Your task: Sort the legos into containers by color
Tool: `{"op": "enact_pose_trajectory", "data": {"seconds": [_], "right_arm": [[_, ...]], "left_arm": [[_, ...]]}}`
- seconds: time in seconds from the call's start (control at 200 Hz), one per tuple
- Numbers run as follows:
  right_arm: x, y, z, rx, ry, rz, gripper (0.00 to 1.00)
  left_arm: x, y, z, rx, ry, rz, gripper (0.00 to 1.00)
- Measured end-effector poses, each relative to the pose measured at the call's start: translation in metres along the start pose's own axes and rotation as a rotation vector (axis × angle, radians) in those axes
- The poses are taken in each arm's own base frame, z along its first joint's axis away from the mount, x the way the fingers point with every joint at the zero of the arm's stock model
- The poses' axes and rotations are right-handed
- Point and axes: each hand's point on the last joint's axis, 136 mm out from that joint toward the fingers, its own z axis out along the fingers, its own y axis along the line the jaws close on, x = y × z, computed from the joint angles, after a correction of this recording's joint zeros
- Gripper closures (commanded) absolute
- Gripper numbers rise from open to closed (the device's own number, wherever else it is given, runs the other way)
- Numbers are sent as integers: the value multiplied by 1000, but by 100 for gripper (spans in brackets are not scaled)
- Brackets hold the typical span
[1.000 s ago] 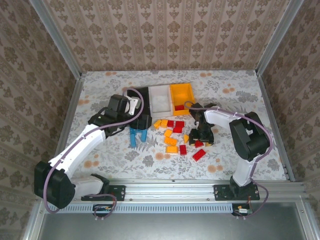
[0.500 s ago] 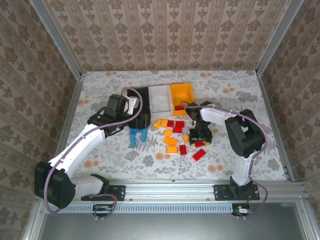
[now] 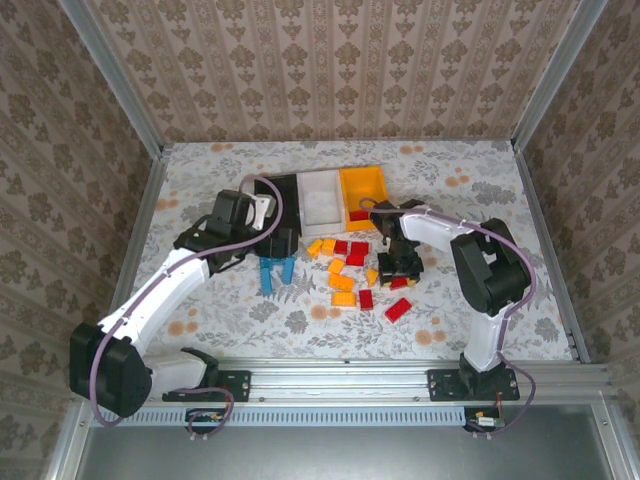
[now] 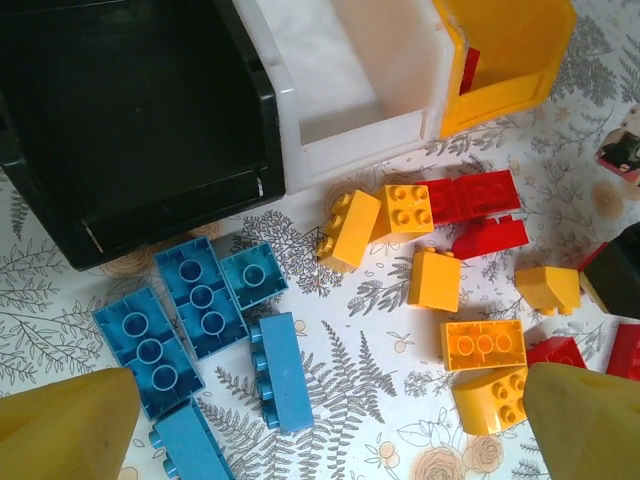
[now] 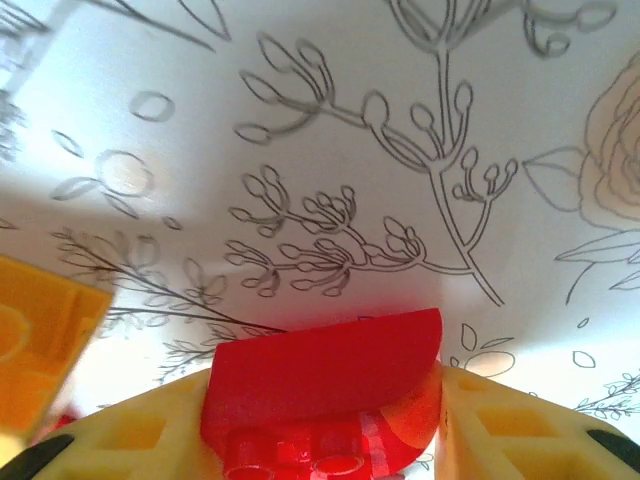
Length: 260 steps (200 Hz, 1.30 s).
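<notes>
My right tool (image 3: 398,264) is closed on a red brick (image 5: 322,385). The right wrist view shows the brick clamped between both pads, with the patterned bench (image 5: 400,150) behind it.

Compared with one second ago, this tool has shifted slightly away from the arm bases and toward the orange-yellow bin (image 3: 362,176). I judge the pick complete and the transfer begun. That bin already holds a second red brick (image 3: 360,214), so it is the likely destination.

My left tool (image 3: 279,248) has barely moved. It hovers with its fingers spread wide above the blue bricks (image 4: 200,300), which lie just beside the black bin (image 4: 270,130).

The orange and red legos (image 3: 345,272) lie loose on the bench between the arms, in front of the white bin (image 3: 320,178), so most of the sorting is still to do.
</notes>
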Motion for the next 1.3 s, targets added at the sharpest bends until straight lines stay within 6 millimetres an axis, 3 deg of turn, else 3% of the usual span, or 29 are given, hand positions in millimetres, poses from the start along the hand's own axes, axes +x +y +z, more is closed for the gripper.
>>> {"op": "enact_pose_trajectory", "data": {"seconds": [0.24,0.38,0.48,0.66,0.89,1.125,1.3], "right_arm": [[-43,19,-59,-71,-157,5,56],[-77,35,-102,-125,-268,8,56],[-104,48,-117,-152,-309,7,56],[-142,60,-107,-154,-297,16,56],[-177,56,-85,-135,-259,51,52],[-187,51,-79,-130,-248,67,40],[-187,51,-83,-131,-249,66,37]], "left_arm": [[-5,27,-1,-31,2,-147,0],[-3,37,2,-43,48,-199,0],[-8,39,0,-38,56,-223,0],[-8,41,-2,-25,92,-259,0],[6,49,-6,-45,148,-301,1],[22,56,-6,-66,199,-338,5],[37,59,-3,-76,246,-356,9]]}}
